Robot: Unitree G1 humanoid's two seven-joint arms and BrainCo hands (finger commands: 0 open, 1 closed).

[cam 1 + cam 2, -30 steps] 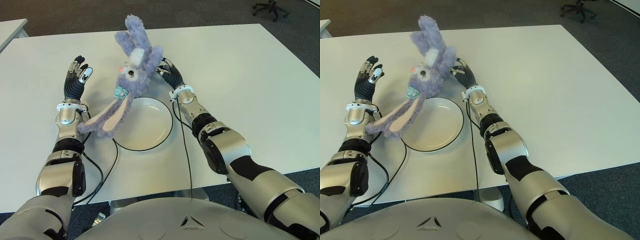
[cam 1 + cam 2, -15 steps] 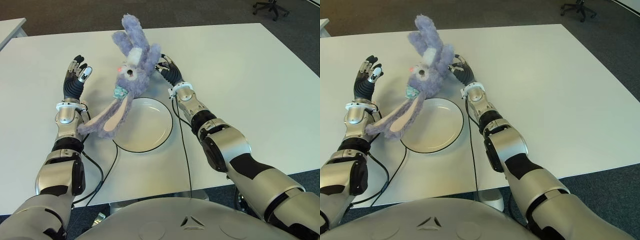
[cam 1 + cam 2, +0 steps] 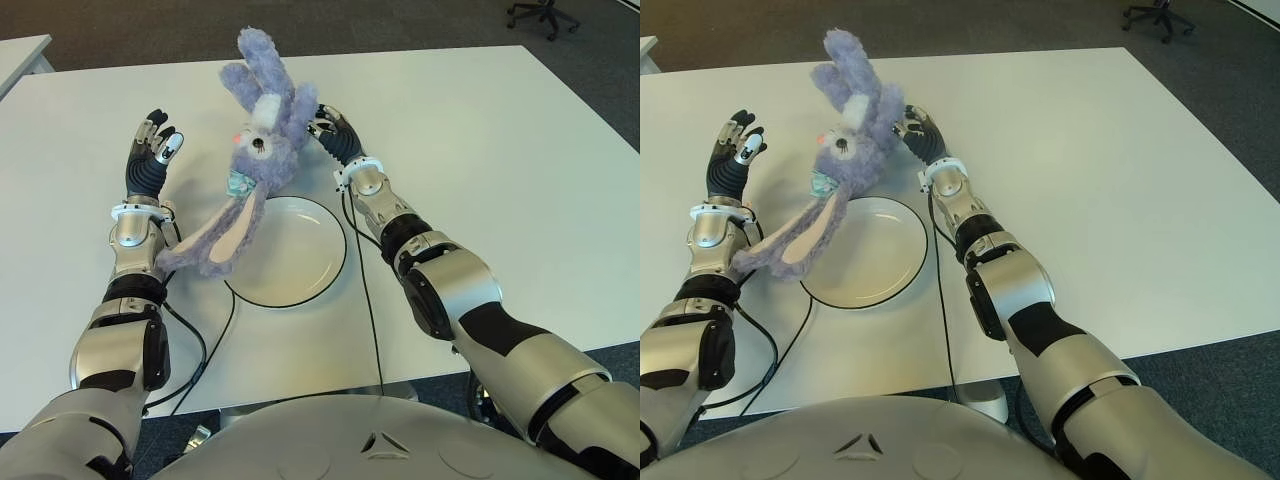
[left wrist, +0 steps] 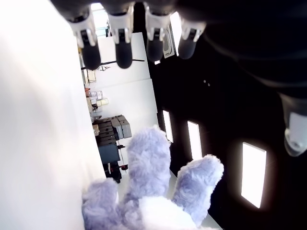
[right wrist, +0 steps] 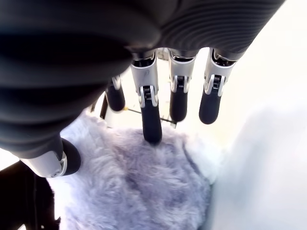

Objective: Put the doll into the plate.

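Currently the fluffy purple plush rabbit doll (image 3: 255, 160) is lying between both hands just beyond the round white black-rimmed plate (image 3: 295, 255), mid-tabletop (image 3: 500, 150). Right hand (image 3: 335, 140) presses its side with extended fingers (image 5: 151, 127); left hand (image 3: 150, 165) is spread, empty. Lower it gently, centred over the plate.

The white table (image 3: 500, 150) is seen from above by the two head cameras, aimed forward and down and set slightly apart; the same scene is shared by both, including the plate (image 3: 290, 250), the doll (image 3: 262, 150) and both arms; the left hand (image 4: 139, 33) and right hand (image 5: 163, 96) are each viewed from close behind by a wrist camera; the doll's fur is caught in both.
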